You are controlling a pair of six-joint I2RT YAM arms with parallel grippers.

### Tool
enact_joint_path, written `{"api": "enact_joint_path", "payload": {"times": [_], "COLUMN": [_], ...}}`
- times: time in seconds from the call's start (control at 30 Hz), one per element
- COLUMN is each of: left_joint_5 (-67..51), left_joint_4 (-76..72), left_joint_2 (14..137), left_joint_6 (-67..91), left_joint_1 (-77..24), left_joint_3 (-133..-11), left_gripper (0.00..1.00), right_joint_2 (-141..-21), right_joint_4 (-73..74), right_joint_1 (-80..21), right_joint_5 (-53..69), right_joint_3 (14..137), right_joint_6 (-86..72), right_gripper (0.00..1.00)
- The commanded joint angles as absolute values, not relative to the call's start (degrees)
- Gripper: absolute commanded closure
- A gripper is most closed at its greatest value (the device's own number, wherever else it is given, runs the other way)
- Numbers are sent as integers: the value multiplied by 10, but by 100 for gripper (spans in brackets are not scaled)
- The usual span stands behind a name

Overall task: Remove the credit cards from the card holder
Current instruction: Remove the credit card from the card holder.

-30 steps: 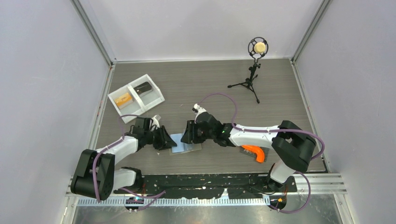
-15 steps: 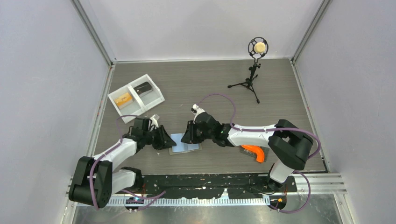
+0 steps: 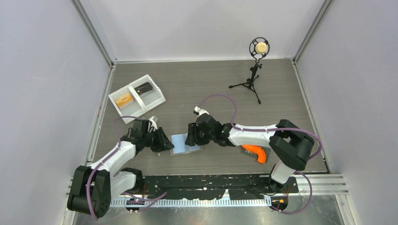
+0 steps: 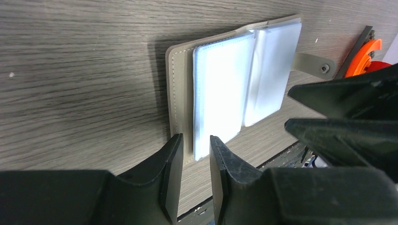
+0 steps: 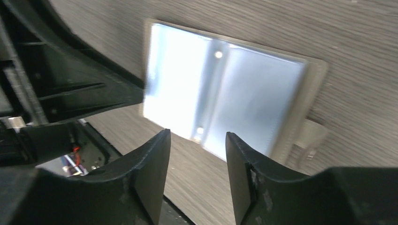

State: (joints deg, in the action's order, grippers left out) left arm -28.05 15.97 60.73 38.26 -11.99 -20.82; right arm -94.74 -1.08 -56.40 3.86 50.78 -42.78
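The card holder point(image 3: 186, 144) lies open and flat on the table, its light blue sleeves facing up. It also shows in the left wrist view point(image 4: 220, 103) and the right wrist view point(image 5: 225, 101). My left gripper point(image 3: 167, 141) point(image 4: 195, 141) sits at its left edge, jaws slightly apart with nothing between them. My right gripper point(image 3: 190, 136) point(image 5: 197, 136) hovers over its right half, open and empty. An orange card point(image 3: 124, 99) and a dark card point(image 3: 144, 87) lie in the white tray point(image 3: 146, 111). No card shows in the sleeves.
The white two-compartment tray stands at the back left. A microphone on a small tripod point(image 3: 256, 70) stands at the back right. An orange tool point(image 3: 256, 153) lies by the right arm, also seen in the left wrist view point(image 4: 363, 49). The table's front edge is close in front of the wallet.
The left arm has drawn back a little to the left. More of the wallet's light blue inside shows now. The right gripper has barely shifted.
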Motion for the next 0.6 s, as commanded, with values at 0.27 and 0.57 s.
{"api": "enact_joint_path", "payload": {"times": [0.27, 0.57], "left_joint_5": [-280, -290], "left_joint_4": [148, 134], "left_joint_2": [637, 651], "left_joint_6": [363, 365], "left_joint_1": [-122, -123], "left_joint_3": [-229, -227], "left_gripper": [76, 77], "right_joint_2": [-919, -943], "right_joint_4": [21, 2], "right_joint_1": [-531, -531], "right_joint_5": [17, 39], "right_joint_3": [501, 505], "right_joint_6": [-392, -401], "right_gripper": [42, 48]}}
